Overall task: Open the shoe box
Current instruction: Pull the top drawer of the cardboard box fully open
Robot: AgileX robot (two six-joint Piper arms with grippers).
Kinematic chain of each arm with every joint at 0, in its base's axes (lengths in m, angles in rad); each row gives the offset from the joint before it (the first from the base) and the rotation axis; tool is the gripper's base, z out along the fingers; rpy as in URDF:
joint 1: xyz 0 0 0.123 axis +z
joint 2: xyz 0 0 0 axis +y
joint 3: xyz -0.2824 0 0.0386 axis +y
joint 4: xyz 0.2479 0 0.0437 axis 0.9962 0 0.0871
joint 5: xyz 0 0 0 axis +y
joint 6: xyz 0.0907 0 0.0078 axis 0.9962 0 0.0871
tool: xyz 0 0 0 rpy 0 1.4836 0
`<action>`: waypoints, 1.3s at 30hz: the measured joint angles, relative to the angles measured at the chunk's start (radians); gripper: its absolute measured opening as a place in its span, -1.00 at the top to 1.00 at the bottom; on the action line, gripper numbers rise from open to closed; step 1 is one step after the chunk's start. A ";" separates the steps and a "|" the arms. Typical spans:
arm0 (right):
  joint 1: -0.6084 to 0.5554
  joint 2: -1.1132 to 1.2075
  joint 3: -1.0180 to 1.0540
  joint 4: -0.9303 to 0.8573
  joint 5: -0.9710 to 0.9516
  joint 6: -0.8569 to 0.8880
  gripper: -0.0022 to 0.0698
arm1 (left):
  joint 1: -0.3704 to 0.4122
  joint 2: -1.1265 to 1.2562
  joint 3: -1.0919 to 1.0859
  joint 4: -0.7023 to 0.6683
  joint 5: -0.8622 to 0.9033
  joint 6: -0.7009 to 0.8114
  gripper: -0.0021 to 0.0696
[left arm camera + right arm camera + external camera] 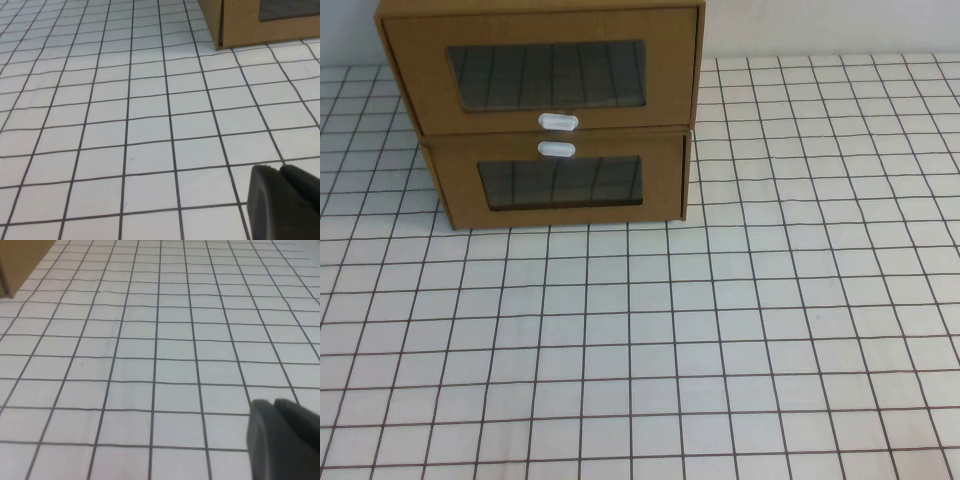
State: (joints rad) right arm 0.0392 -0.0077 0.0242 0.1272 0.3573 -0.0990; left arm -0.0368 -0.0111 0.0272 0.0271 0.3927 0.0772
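Though cropped, left gripper [281, 172], right gripper [275, 407] low.

White counter [750, 340] filling almost the whole scene, ruled from edge to edge with a thin dark grid [670, 314] of neat squares. The covering isn't perfectly flat: a few lines waver and kink out on the right half. Up at the far edge runs a strip of plain pale wall [820, 25], bare and slightly bluish. The light is soft and even across the surface, with no hard shadows out on the open squares.
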 joint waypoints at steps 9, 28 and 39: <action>0.000 0.000 0.000 0.000 0.000 0.000 0.98 | 0.000 0.000 0.000 0.000 0.000 0.000 0.95; 0.000 0.000 0.000 0.000 0.000 0.000 0.98 | 0.000 0.000 0.000 0.000 0.000 0.000 0.95; 0.000 0.000 0.000 0.000 0.000 0.000 0.98 | 0.000 0.000 0.000 0.000 -0.006 0.000 0.95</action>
State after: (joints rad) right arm 0.0392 -0.0077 0.0242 0.1272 0.3573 -0.0990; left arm -0.0368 -0.0111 0.0272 0.0271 0.3868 0.0772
